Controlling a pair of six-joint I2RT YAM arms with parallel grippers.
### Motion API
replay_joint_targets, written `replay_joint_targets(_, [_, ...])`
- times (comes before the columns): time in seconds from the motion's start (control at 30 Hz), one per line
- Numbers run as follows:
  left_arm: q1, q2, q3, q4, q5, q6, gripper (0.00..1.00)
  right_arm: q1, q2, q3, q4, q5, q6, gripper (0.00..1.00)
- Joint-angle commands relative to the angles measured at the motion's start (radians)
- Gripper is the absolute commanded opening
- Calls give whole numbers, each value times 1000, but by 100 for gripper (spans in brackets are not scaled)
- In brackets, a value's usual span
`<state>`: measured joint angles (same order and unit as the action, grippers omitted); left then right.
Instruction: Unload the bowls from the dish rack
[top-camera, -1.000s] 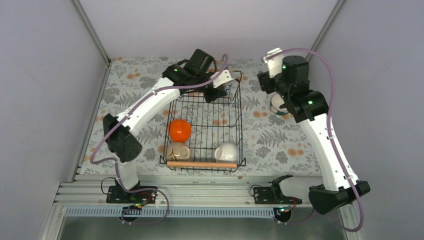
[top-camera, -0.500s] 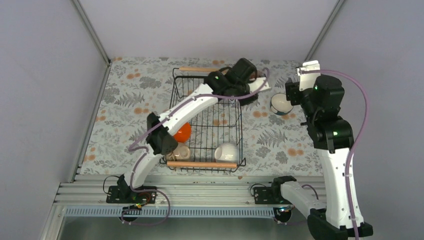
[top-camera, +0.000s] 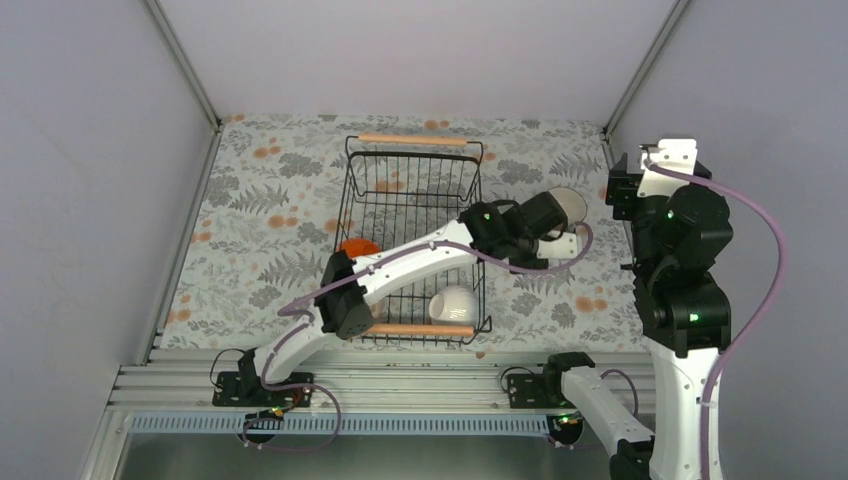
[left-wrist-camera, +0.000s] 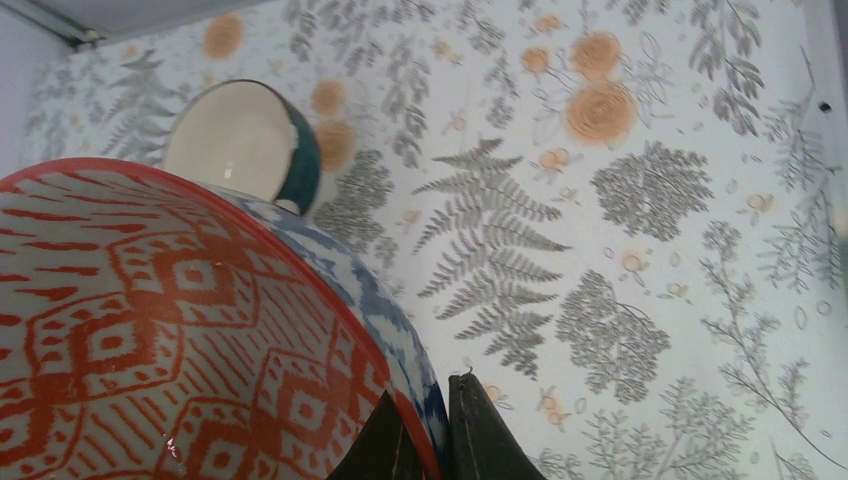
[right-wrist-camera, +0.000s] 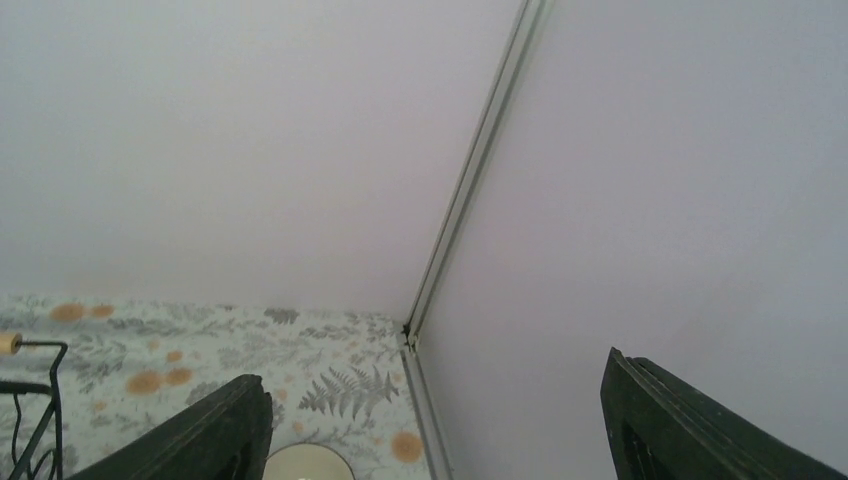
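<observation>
The black wire dish rack (top-camera: 410, 190) stands mid-table. In it I see an orange bowl (top-camera: 352, 245), partly under my left arm, and a white bowl (top-camera: 453, 303) at the near right; the beige bowl is hidden. A teal bowl with a white inside (top-camera: 568, 204) sits on the table right of the rack and also shows in the left wrist view (left-wrist-camera: 245, 145). My left gripper (top-camera: 562, 244) is right of the rack, shut on the rim of the blue-and-white patterned bowl (left-wrist-camera: 170, 330). My right gripper (top-camera: 628, 186) is raised near the right wall, open and empty (right-wrist-camera: 435, 430).
The floral tablecloth (top-camera: 270, 210) covers the table. Grey walls close in on the left, back and right; the right back corner post (right-wrist-camera: 470, 190) is close to my right gripper. The rack's wooden handles (top-camera: 412, 139) lie at its far and near ends.
My left arm swung from the rack's far end out over its right side, carrying the patterned bowl. My right arm drew back to the right and up, away from the teal bowl.
</observation>
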<state>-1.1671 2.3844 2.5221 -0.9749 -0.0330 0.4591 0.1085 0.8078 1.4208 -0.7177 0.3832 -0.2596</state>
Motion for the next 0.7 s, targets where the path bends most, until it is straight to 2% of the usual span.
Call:
replay_joint_targets(0.0, [-23,23,5,9,-70,27,2,-9,-20,22,80,40,5,80])
replay_joint_targets(0.17, [-29,140,128,-67,-48,30,3,-10,-17,24,90,15,3,81])
replay_joint_targets(0.43, [-93,185,90,-81,-34,83,2,-10,-14,11,93,-27,14,81])
replay_joint_targets(0.67, [-77,193,87,-116,-104,97,3,-9,-25,-16,94,-48,18,81])
